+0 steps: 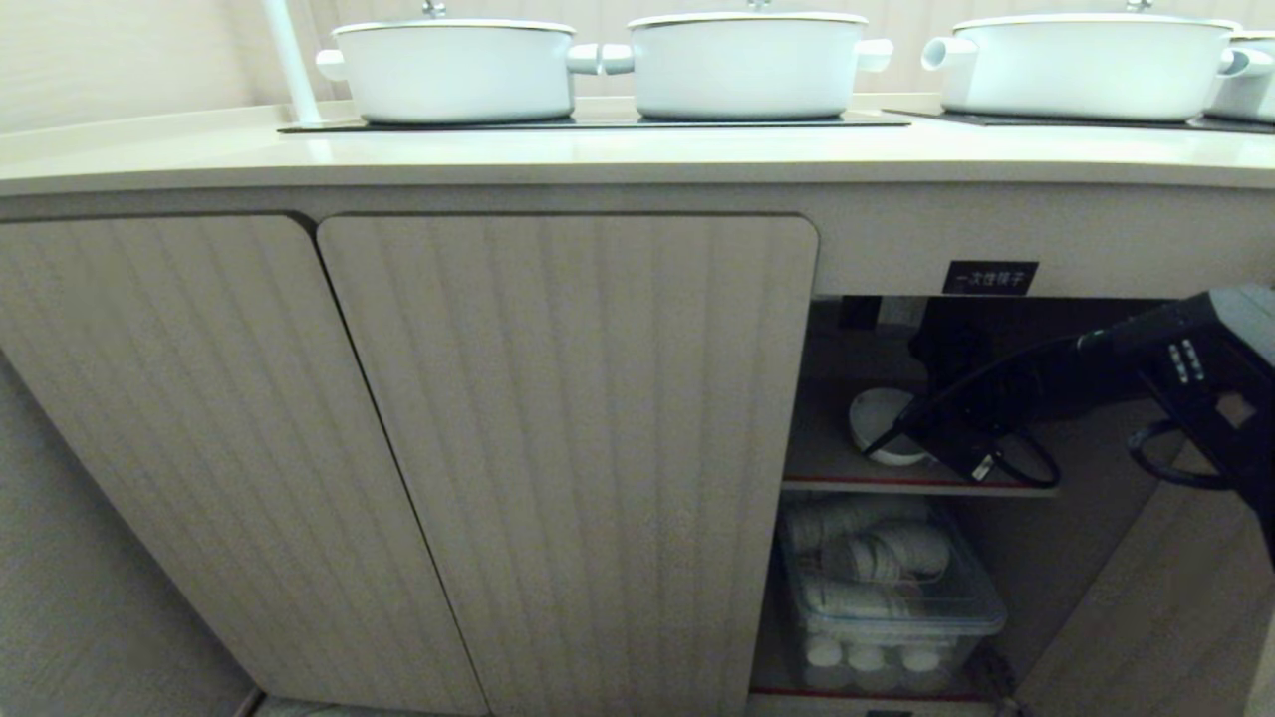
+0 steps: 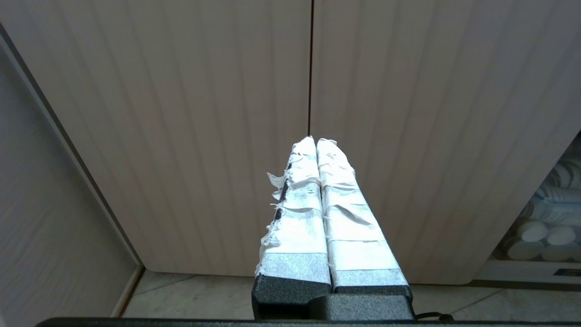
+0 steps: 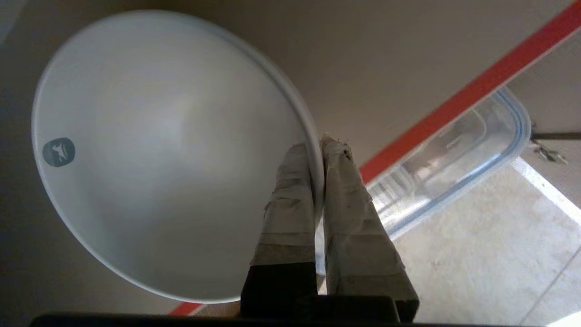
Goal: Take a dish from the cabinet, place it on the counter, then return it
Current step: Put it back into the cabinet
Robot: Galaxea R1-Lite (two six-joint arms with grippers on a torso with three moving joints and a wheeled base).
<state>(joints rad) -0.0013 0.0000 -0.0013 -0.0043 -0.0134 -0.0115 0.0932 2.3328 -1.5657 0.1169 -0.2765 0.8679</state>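
The dish (image 1: 879, 418) is a small white bowl, tilted just above the inner shelf (image 1: 827, 470) of the open cabinet (image 1: 568, 448), below a black label (image 1: 989, 277). My right gripper (image 1: 894, 438) reaches into the opening. In the right wrist view its taped fingers (image 3: 290, 190) are shut on the rim of the dish (image 3: 159, 150), one inside and one outside. The right gripper (image 3: 317, 146) hides part of the rim. My left gripper (image 2: 316, 141) is shut on nothing and hangs low before the closed fluted doors (image 2: 181, 136). The counter (image 1: 598, 159) runs above.
White lidded pots (image 1: 453, 70) stand on black panels on the counter. On the lower shelf is a clear plastic box (image 1: 896, 597) of white cups. The opened cabinet door (image 1: 1165, 607) stands at the right, beside my right arm.
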